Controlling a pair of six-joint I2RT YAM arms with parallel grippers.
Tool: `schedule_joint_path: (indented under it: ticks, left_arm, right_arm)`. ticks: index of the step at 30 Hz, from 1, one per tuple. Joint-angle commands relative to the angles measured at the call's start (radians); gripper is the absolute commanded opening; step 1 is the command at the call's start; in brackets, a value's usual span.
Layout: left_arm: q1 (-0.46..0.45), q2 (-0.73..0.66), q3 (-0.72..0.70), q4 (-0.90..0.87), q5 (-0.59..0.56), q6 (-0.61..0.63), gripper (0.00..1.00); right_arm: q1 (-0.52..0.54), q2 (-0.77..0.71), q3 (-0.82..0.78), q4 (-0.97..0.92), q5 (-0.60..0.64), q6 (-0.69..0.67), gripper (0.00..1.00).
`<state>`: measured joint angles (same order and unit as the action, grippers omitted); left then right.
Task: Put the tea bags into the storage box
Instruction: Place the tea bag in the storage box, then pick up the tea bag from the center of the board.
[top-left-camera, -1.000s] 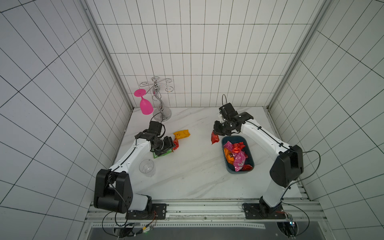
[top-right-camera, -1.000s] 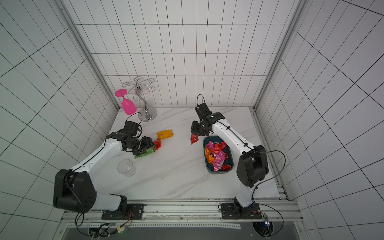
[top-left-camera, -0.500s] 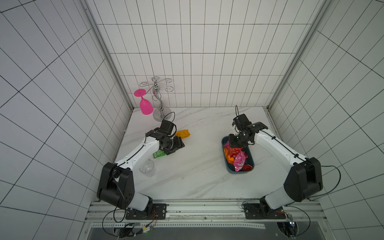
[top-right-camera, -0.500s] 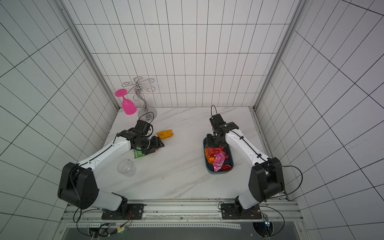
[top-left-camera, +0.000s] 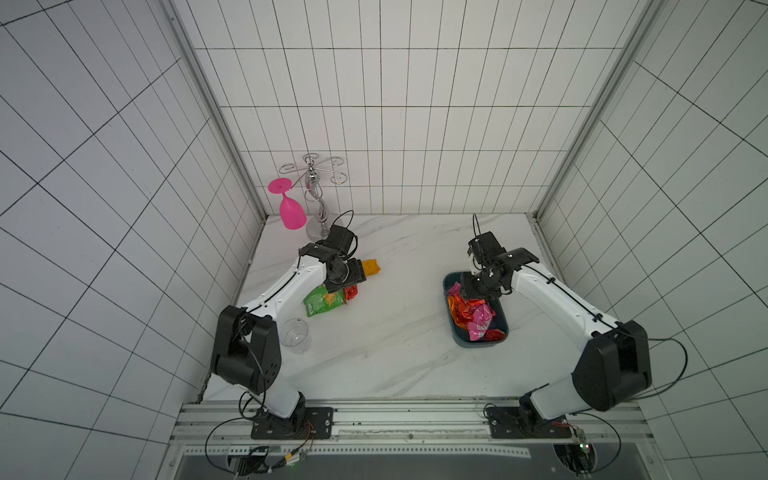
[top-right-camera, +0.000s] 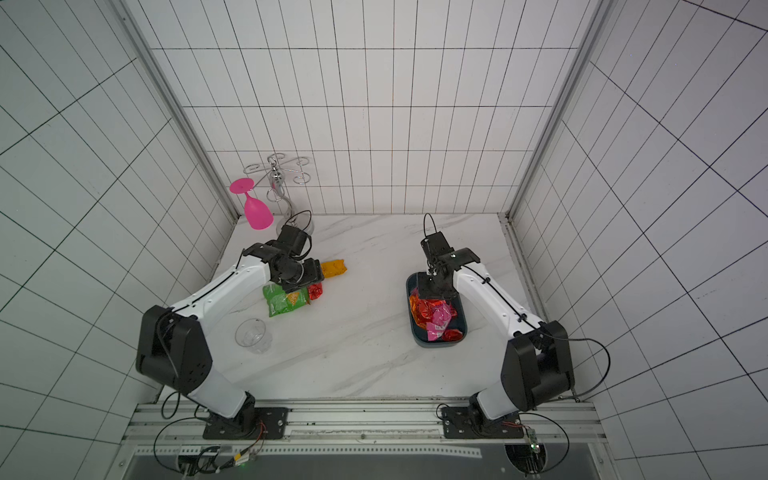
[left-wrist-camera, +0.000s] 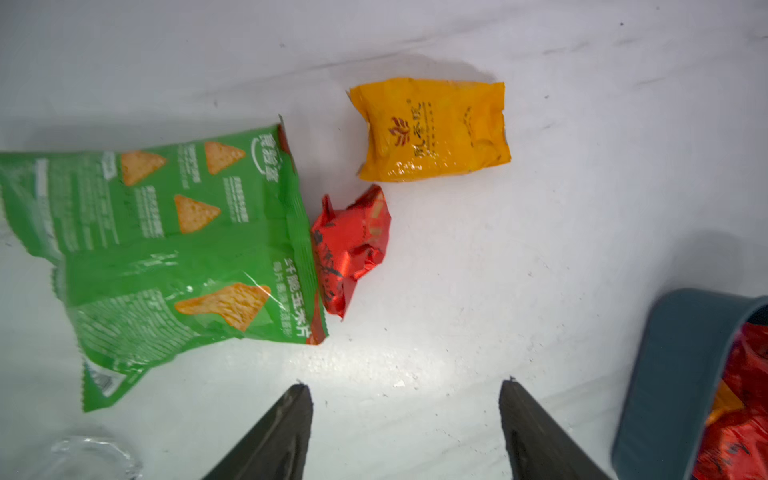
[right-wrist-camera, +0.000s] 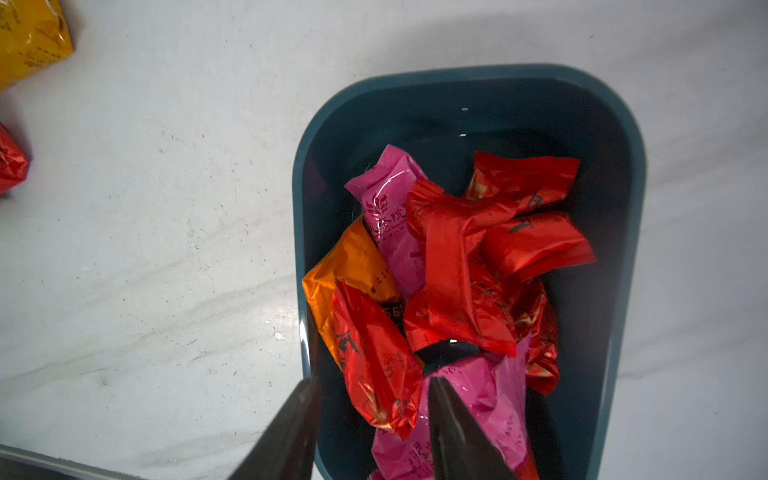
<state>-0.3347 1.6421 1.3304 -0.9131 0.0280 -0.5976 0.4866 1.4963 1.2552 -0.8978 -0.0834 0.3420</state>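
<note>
We see the right claw (right-wrist-camera: 372, 380) poised over the far half of the teal storage box (right-wrist-camera: 623, 249), its two fingers apart and gripping nothing. Inside the box lies a jumbled heap of tea bags (right-wrist-camera: 453, 257), mostly shiny red, with two pink and one orange among them. The far end of the box floor is bare. In both top views the storage box (top-left-camera: 478, 344) (top-right-camera: 440, 344) sits on the right side of the marble tabletop (top-left-camera: 395, 332).

Across the tabletop, we find the left claw (left-wrist-camera: 405, 384) hanging with its fingers spread wide, nothing between them. Three packets lie outside the box. An orange tea bag (left-wrist-camera: 432, 129) (top-left-camera: 371, 267) rests flat on the marble. Just beside it, a crumpled red tea bag (left-wrist-camera: 353, 245) (top-left-camera: 351, 292) touches the edge of a green snack bag (left-wrist-camera: 166, 232) (top-left-camera: 324, 301).

A clear cup (top-left-camera: 295, 336) stands upright close to the left arm. At the back left corner a pink goblet (top-left-camera: 291, 210) hangs upside down from a chrome rack (top-left-camera: 316, 195).
</note>
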Motion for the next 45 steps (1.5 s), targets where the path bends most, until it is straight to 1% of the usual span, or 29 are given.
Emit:
schedule_joint_path:
  ticks: [1, 3, 8, 17, 21, 28, 31, 36, 39, 40, 43, 45]
  left_arm:
    - [0.0, 0.084, 0.081, -0.089, -0.189, 0.068, 0.75]
    - [0.0, 0.135, 0.12, -0.107, -0.23, 0.08, 0.75]
    - [-0.001, 0.224, 0.162, -0.096, -0.26, 0.094, 0.75]
    - [-0.028, 0.282, 0.156, -0.04, -0.201, 0.125, 0.71]
    - [-0.041, 0.316, 0.155, -0.04, -0.193, 0.125, 0.69]
    - [-0.041, 0.339, 0.108, 0.004, -0.154, 0.118, 0.66]
    - [-0.041, 0.353, 0.113, 0.015, -0.145, 0.117, 0.61]
    - [-0.041, 0.378, 0.128, 0.022, -0.142, 0.121, 0.6]
    - [-0.041, 0.381, 0.133, 0.022, -0.142, 0.124, 0.52]
    - [-0.04, 0.377, 0.132, 0.026, -0.136, 0.127, 0.44]
    - [-0.04, 0.366, 0.13, 0.028, -0.121, 0.131, 0.32]
    - [-0.04, 0.358, 0.128, 0.028, -0.117, 0.131, 0.31]
  right_arm:
    - [0.007, -0.027, 0.084, -0.018, 0.03, 0.038, 0.47]
    - [0.007, -0.025, 0.103, -0.018, 0.013, 0.056, 0.47]
    - [0.008, -0.048, 0.093, -0.01, 0.001, 0.087, 0.47]
    - [0.007, -0.114, 0.03, -0.022, 0.03, 0.1, 0.47]
    - [0.007, -0.12, 0.038, -0.027, 0.033, 0.109, 0.47]
    - [0.007, -0.124, 0.053, -0.041, 0.057, 0.104, 0.47]
    - [0.006, -0.125, 0.055, -0.047, 0.059, 0.105, 0.47]
    - [0.007, -0.129, 0.056, -0.057, 0.065, 0.106, 0.46]
    - [0.007, -0.136, 0.053, -0.062, 0.071, 0.107, 0.46]
    - [0.007, -0.139, 0.054, -0.063, 0.073, 0.109, 0.46]
    - [0.006, -0.144, 0.051, -0.064, 0.076, 0.111, 0.46]
    - [0.005, -0.145, 0.052, -0.063, 0.075, 0.111, 0.46]
